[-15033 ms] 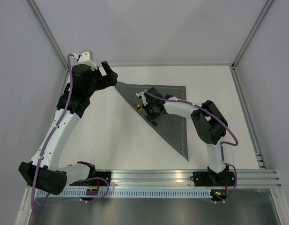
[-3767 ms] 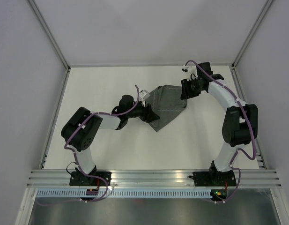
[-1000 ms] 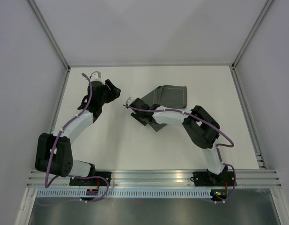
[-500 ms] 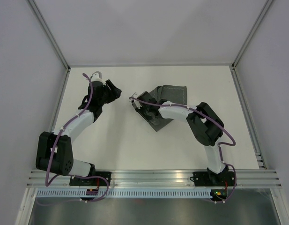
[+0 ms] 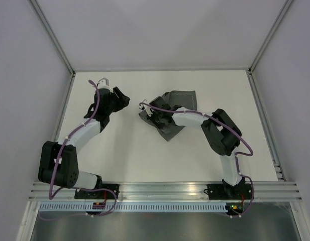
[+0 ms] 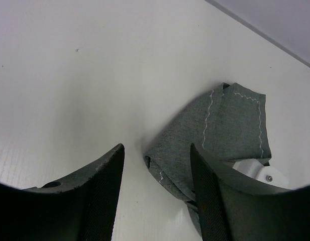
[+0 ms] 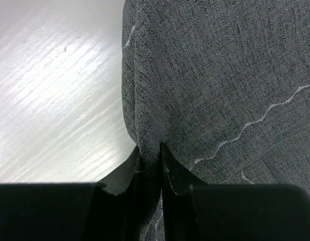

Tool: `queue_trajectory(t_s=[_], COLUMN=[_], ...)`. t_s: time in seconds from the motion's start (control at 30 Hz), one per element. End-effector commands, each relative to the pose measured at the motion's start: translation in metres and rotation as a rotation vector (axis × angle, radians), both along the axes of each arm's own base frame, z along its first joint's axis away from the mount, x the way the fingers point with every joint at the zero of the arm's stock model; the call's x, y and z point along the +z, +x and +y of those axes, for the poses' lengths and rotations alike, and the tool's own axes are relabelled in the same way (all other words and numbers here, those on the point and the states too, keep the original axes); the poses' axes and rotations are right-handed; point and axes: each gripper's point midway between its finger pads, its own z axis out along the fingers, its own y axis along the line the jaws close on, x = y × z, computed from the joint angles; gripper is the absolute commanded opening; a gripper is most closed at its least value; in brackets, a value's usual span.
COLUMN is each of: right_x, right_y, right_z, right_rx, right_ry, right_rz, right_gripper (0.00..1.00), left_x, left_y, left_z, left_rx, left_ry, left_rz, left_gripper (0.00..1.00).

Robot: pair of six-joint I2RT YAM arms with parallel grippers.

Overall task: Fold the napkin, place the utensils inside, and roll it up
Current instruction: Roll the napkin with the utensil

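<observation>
Slippage is your worry: your right gripper (image 7: 150, 150) pinches only a thin fold of the napkin (image 5: 182, 98), bunched mid-frame in the top view; a pull could unroll it. No utensil shows. Your left gripper (image 5: 122, 99) hangs open, upper left.

Napkin (image 6: 230, 125): no legible text; a pale wavy stitched line only.
Arm casings (image 5: 79, 134): no brand or number legible.
Table (image 5: 124, 155): no label or sign legible.
</observation>
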Motion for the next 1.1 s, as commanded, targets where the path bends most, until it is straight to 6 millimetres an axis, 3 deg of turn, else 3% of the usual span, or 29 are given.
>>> queue_trajectory(t_s=[0.0, 0.27, 0.5, 0.53, 0.57, 0.63, 0.7, 0.87, 0.97, 1.07], right_x=[-0.026, -0.026, -0.044, -0.044, -0.042, -0.041, -0.041, -0.031, -0.013, 0.012], right_y=[-0.045, -0.084, -0.108, -0.112, -0.116, -0.119, -0.122, -0.104, -0.096, -0.089], right_z=[0.001, 0.012, -0.008, -0.009, -0.009, -0.007, -0.008, -0.009, -0.007, -0.001], right_rx=[0.136, 0.393, 0.559, 0.575, 0.592, 0.594, 0.600, 0.525, 0.493, 0.467], right_ry=[-0.014, -0.018, -0.086, -0.081, -0.080, -0.065, -0.071, -0.097, -0.100, -0.089], right_rz=[0.152, 0.178, 0.201, 0.222, 0.234, 0.246, 0.274, 0.185, 0.136, 0.077], right_gripper=[0.11, 0.09, 0.07, 0.06, 0.06, 0.08, 0.11, 0.52, 0.62, 0.66], left_x=[0.001, -0.006, -0.005, 0.002, -0.005, 0.001, 0.007, 0.015, 0.019, 0.022], left_y=[-0.007, -0.023, -0.044, -0.048, -0.056, -0.065, -0.070, -0.074, -0.072, -0.070], left_z=[0.004, 0.017, 0.025, 0.026, 0.029, 0.032, 0.035, 0.037, 0.037, 0.038], left_rx=[0.018, 0.081, 0.082, 0.084, 0.086, 0.097, 0.103, 0.099, 0.096, 0.106], left_ry=[-0.021, -0.025, -0.010, -0.013, -0.011, -0.027, -0.031, -0.011, -0.007, -0.002], left_rz=[-0.016, -0.029, -0.107, -0.142, -0.142, -0.205, -0.248, -0.269, -0.270, -0.269], left_gripper=[0.60, 0.60, 0.60, 0.60, 0.61, 0.62, 0.63, 0.63, 0.63, 0.63])
